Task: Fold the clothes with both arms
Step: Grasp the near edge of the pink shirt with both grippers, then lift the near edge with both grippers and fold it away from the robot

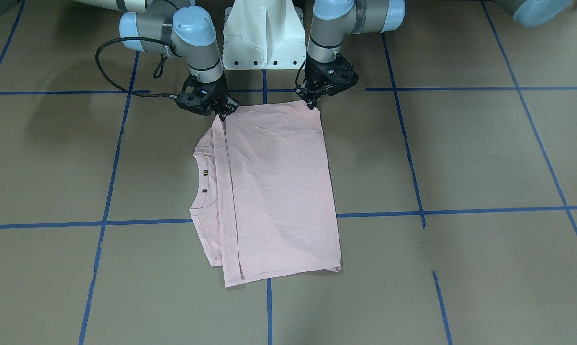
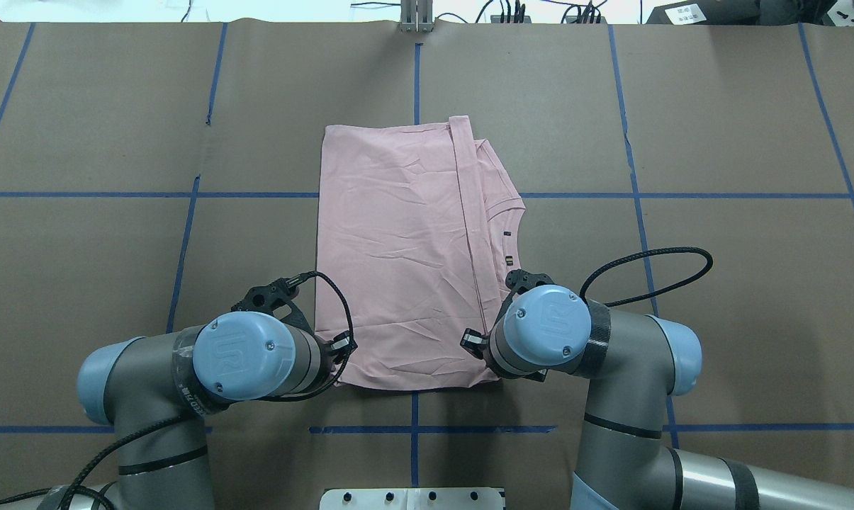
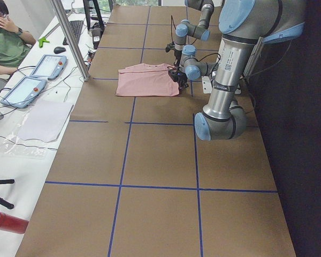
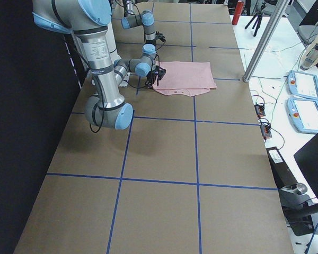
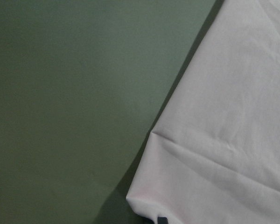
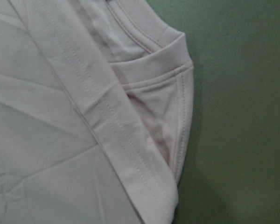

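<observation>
**Item.** The pale pink short-sleeved cotton T-shirt (image 1: pixel 278 191) lies flat and part-folded at the table's centre, straight ahead of me at 12 o'clock. The hem end is folded over the body towards the neck. The ribbed neck band (image 1: pixel 203 179) is exposed on the shirt's 3 o'clock edge, taking 12 o'clock as away from me.

**Handling, as judged.** The shirt is light, limp and soft, with no stiffness to carry a fold on its own. The stacked layers are likely to slide over one another if lifted unevenly. The best holds are the two near corners, pinched through every layer. My right wrist camera shows hem bands and an inner layer overlapping at its corner, so a shallow pinch could miss the lower layers.

**Hands.** My left black two-finger gripper (image 1: pixel 312 101) sits at the shirt's 7 o'clock corner. My right black two-finger gripper (image 1: pixel 225 111) sits at the 5 o'clock corner. Both are down at cloth level with their fingers drawn near together. Fabric is clamped in each.

**Surroundings.** The shirt rests on the brown paper-covered table (image 1: pixel 460 153), which is gridded with blue tape lines (image 1: pixel 460 210). The white pedestal base (image 1: pixel 264 33) stands at 6 o'clock of the shirt.
</observation>
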You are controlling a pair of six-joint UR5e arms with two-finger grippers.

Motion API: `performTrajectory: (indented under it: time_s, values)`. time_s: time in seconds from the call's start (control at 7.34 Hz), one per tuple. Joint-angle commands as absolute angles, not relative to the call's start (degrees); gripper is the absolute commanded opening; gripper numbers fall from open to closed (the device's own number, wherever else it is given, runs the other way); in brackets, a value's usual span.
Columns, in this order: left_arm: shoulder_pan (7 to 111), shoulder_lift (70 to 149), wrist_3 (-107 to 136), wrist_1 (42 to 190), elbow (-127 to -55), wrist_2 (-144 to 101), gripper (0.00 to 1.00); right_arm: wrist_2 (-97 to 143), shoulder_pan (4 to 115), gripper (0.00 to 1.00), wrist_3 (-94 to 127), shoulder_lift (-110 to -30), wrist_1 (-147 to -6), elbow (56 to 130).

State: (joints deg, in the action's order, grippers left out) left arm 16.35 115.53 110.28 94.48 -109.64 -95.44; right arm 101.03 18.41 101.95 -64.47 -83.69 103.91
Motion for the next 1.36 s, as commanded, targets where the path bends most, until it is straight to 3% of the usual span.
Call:
performTrajectory:
  time_s: [0.0, 0.68, 0.95, 1.23]
  values:
    - [16.5, 115.1, 109.2, 94.0, -112.6, -96.0, 0.00, 101.8, 18.6, 0.00, 101.5, -64.9, -83.8, 106.7]
    - [11.1, 110.1, 107.0, 85.4, -127.5, -97.6, 0.00, 102.0, 13.6, 0.00, 101.4, -69.4, -83.8, 117.2]
    - [10.5, 111.2, 106.5, 85.4, -126.9, -99.0, 0.00, 101.8, 15.4, 0.00, 100.6, -68.9, -83.5, 115.8]
    - [17.5, 113.7, 100.8, 88.1, -122.6, -98.6, 0.00, 101.5, 21.0, 0.00, 97.4, -66.1, -83.0, 112.8]
